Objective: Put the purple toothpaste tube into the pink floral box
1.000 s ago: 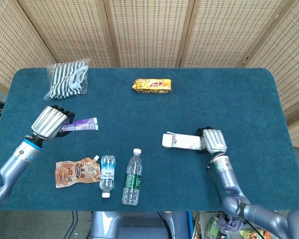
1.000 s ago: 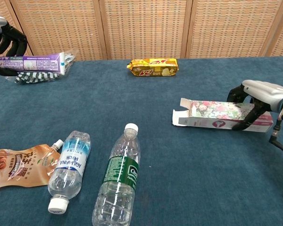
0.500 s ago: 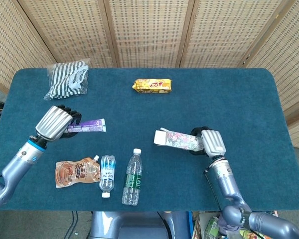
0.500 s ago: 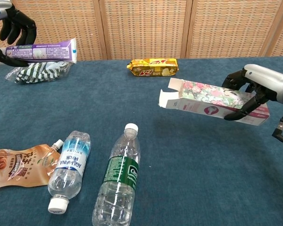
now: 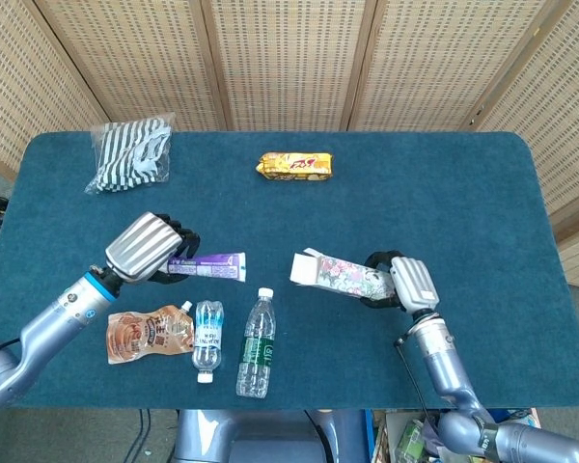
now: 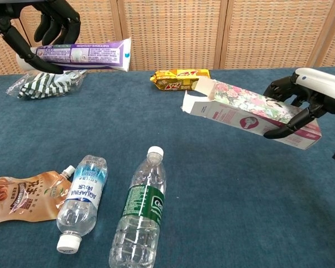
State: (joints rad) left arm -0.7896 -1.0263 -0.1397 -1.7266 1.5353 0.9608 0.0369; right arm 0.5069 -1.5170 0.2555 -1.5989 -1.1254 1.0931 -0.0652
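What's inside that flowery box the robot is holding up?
The box, held by the right hand, has its end flaps open, but only pale cardboard shows; its inside is hidden. The toothpaste tube is outside it, in the left hand.

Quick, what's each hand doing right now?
Left hand: holding the purple toothpaste tube.
Right hand: holding the pink floral box.
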